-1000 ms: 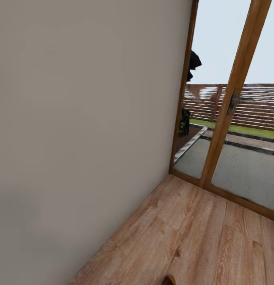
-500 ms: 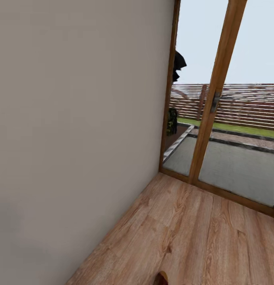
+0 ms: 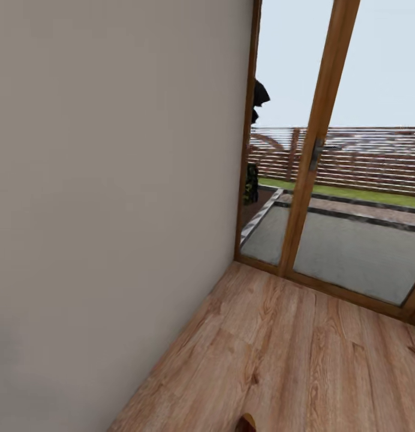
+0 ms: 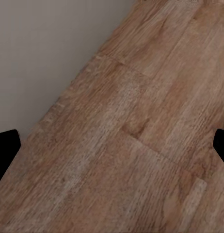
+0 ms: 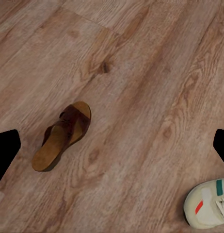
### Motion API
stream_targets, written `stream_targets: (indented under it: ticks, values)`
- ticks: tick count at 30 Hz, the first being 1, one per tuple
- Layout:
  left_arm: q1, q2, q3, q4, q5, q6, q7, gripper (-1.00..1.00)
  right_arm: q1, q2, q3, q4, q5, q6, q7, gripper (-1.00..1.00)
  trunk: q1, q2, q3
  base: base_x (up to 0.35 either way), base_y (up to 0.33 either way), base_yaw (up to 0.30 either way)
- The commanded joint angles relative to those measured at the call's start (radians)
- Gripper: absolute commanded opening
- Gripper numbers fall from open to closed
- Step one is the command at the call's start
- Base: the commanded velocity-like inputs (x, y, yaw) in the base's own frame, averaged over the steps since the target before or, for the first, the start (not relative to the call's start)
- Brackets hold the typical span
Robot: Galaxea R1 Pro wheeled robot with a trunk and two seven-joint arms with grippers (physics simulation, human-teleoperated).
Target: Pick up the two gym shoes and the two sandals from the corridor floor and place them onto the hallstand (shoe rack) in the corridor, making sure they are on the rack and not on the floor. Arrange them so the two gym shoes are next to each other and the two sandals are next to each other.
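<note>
currently both claws spread, empty: right gripper [image 5: 112, 143] above sandal [image 5: 63, 136] and gym shoe [image 5: 208, 204]; left gripper [image 4: 112, 145] near wall [image 4: 49, 48]. collision risk when turning.

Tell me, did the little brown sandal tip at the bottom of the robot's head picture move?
No. The sandal tip slid left together with the door frame and floor, so the camera turned, not the sandal.

The head camera has swung to the right over the last second, so the whole picture has slid left. The wooden door post [image 3: 315, 144] and its handle [image 3: 318, 148] now sit nearer the middle, the grey wall [image 3: 111, 210] takes less width, and the sandal tip [image 3: 248, 423] shows at the bottom edge.
</note>
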Motion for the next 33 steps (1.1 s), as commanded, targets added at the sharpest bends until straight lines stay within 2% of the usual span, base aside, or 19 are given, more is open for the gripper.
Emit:
stream_targets:
  ticks: [1, 10, 16, 33]
  values:
    - [-0.001, 0.000, 0.001, 0.001, 0.001, -0.003, -0.001, 1.00, 0.000, 0.000, -0.001, 0.000, -0.003, -0.003, 0.001, 1.00, 0.000, 0.000, -0.001, 0.127, 0.267, -0.010]
    - [-0.001, 0.000, 0.002, 0.001, 0.001, -0.003, -0.001, 1.00, 0.000, 0.000, -0.001, 0.001, -0.003, -0.003, 0.001, 1.00, 0.000, 0.000, -0.001, 0.124, 0.259, -0.002]
    - [-0.001, 0.000, 0.001, 0.001, 0.001, -0.003, -0.001, 1.00, 0.000, 0.000, -0.001, 0.001, -0.003, -0.003, 0.001, 1.00, 0.000, 0.000, -0.001, 0.041, 0.073, -0.030]
    - [-0.001, -0.001, 0.001, 0.001, 0.001, -0.003, -0.001, 1.00, -0.001, 0.000, -0.001, 0.000, -0.004, -0.003, 0.001, 1.00, 0.000, 0.000, -0.001, 0.002, 0.003, -0.251]
